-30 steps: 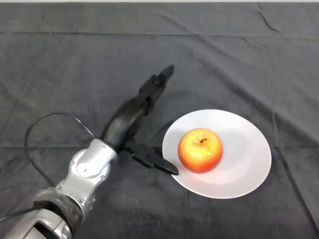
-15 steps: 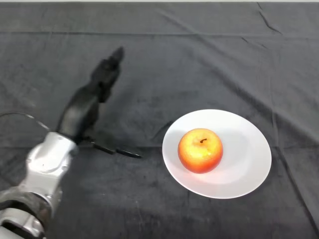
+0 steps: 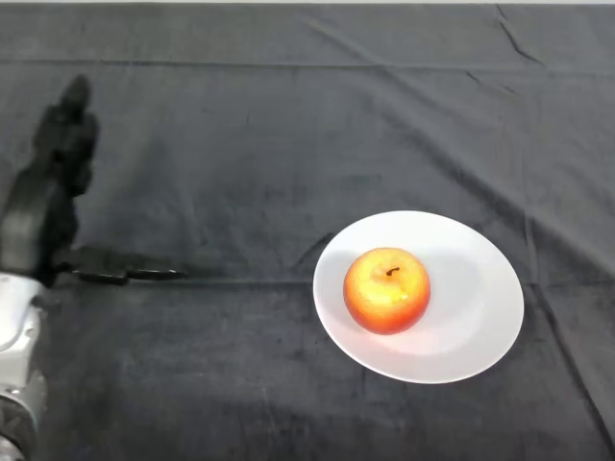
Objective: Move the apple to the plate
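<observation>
The red-and-yellow apple with a dark stem (image 3: 386,289) sits upright on the round white plate (image 3: 476,327), a little left of the plate's centre and well inside its rim. Judged from how things lie, the placing step is done and the task looks complete; what remains is only for the arm to clear the work area.

The black robot hand (image 3: 48,206) is at the far left edge of the view, well apart from plate and apple, above the desk covered in dark grey cloth (image 3: 288,115). It is released and holds nothing: the two thick fingers (image 3: 69,130) reach up and away from the robot, nearly straight, while the thumb (image 3: 120,267) sticks out to the right, low and roughly level, pointing toward the plate without coming near it. The silver-grey forearm (image 3: 14,346) enters at the lower left corner, with only a short stretch showing.

If any next move is called for, it is probably a plain retreat of the arm to rest, needing no care beyond keeping the thumb away from the plate's rim, since a knock there could roll the apple.
</observation>
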Robot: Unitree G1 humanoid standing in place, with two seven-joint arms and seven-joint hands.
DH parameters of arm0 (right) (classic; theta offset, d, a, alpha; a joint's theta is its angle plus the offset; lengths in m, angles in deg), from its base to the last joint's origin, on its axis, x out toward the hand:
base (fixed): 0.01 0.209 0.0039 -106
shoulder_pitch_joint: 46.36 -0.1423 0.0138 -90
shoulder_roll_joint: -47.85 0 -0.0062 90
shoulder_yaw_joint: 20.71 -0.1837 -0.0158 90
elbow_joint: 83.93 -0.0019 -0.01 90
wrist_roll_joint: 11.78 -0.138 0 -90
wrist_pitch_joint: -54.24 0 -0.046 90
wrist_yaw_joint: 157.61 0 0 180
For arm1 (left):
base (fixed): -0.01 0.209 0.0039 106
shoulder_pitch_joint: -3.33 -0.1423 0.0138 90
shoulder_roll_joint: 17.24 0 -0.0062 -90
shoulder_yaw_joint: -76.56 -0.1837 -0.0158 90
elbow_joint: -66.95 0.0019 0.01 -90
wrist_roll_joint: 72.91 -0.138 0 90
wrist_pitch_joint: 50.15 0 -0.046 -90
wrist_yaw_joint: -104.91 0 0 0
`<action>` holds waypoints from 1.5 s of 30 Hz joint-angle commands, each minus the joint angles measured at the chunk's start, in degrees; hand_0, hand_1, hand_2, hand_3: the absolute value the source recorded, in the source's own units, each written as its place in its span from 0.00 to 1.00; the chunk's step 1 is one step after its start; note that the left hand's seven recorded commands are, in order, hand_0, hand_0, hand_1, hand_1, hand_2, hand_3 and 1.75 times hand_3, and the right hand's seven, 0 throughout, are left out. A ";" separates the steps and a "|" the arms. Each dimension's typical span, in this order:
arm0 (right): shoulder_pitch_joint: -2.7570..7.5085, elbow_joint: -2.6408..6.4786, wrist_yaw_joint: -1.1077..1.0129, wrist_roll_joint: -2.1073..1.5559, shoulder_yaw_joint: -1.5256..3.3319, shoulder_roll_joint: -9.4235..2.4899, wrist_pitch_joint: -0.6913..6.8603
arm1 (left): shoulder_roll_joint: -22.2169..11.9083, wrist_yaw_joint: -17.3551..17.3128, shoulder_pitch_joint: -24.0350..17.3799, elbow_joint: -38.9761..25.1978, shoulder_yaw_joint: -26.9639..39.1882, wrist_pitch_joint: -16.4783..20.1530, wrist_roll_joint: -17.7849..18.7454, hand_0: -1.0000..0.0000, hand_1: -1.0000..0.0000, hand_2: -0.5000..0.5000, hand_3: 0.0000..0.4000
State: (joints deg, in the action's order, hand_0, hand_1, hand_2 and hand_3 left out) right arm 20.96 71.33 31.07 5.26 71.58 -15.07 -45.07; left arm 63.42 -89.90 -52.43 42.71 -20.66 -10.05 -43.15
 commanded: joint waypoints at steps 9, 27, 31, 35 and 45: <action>2.24 1.79 0.33 -0.12 0.81 -2.95 0.18 | -3.12 1.76 -4.20 2.28 8.97 3.65 4.46 1.00 1.00 0.50 0.00; 2.27 1.74 0.33 -0.14 0.81 -2.94 0.20 | -4.97 5.03 -7.00 2.15 22.83 10.77 11.04 1.00 1.00 0.50 0.00; 2.27 1.74 0.33 -0.14 0.81 -2.94 0.20 | -5.09 6.09 -7.14 2.13 26.07 12.65 12.89 1.00 1.00 0.50 0.00; 2.26 1.75 0.33 -0.14 0.81 -2.94 0.20 | -5.33 6.79 -7.41 2.00 29.02 14.25 14.52 1.00 1.00 0.50 0.00; 2.24 1.79 0.33 -0.14 0.82 -2.94 0.18 | -6.83 8.67 -9.21 2.01 35.42 17.08 17.24 1.00 1.00 0.50 0.00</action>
State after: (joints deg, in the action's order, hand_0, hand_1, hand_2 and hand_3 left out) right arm 21.00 71.42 31.07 5.26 71.67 -15.19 -45.07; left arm 60.46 -81.62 -60.67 43.00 14.35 6.21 -26.69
